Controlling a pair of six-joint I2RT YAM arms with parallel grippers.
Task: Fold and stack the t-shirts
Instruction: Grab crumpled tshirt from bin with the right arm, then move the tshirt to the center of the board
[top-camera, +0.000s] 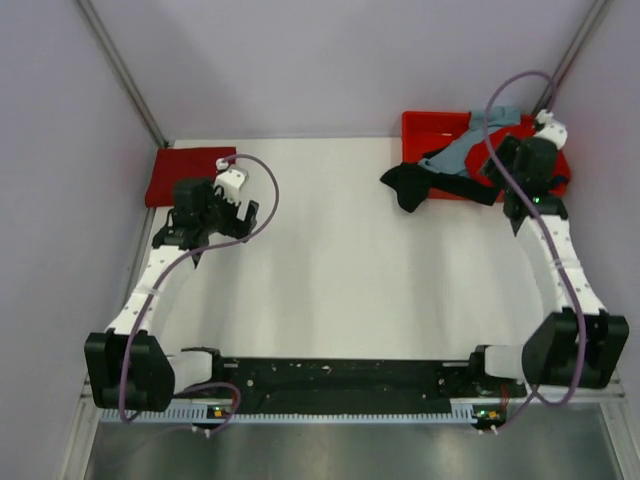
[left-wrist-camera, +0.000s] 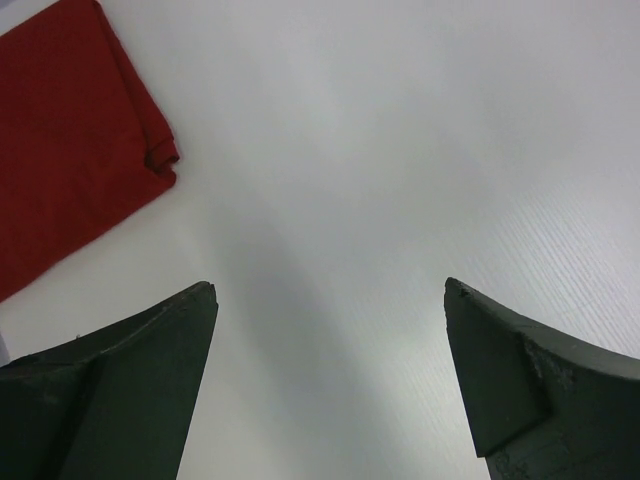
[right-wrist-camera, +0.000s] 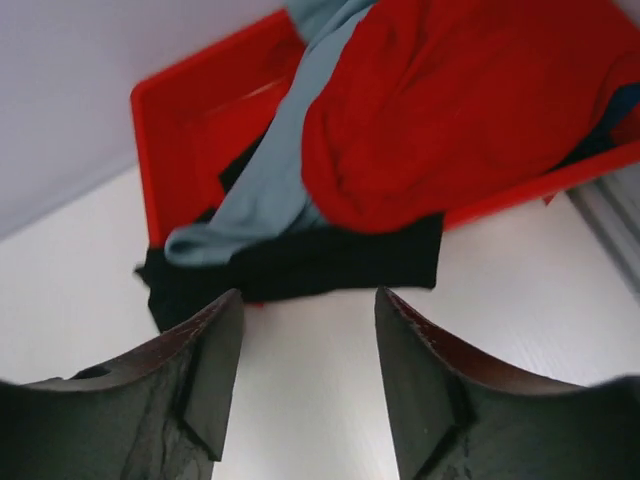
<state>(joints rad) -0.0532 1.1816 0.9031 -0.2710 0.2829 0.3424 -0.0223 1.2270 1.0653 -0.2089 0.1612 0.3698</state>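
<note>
A folded darker red t-shirt (top-camera: 185, 172) lies flat at the table's far left; it also shows in the left wrist view (left-wrist-camera: 70, 140). My left gripper (top-camera: 222, 213) is open and empty just right of it (left-wrist-camera: 330, 295). A red-orange tray (top-camera: 430, 125) at the far right holds a heap: a bright red t-shirt (right-wrist-camera: 450, 100), a grey-blue t-shirt (right-wrist-camera: 270, 180) and a black t-shirt (right-wrist-camera: 320, 262) that hangs over the tray's front edge onto the table (top-camera: 410, 185). My right gripper (right-wrist-camera: 310, 300) is open and empty, just in front of the black shirt's edge (top-camera: 520, 170).
The white table top (top-camera: 340, 260) is bounded by lilac walls at the back and sides. A metal rail (right-wrist-camera: 610, 215) runs along the table's right edge. The arm bases and a black bar (top-camera: 340, 375) stand at the near edge.
</note>
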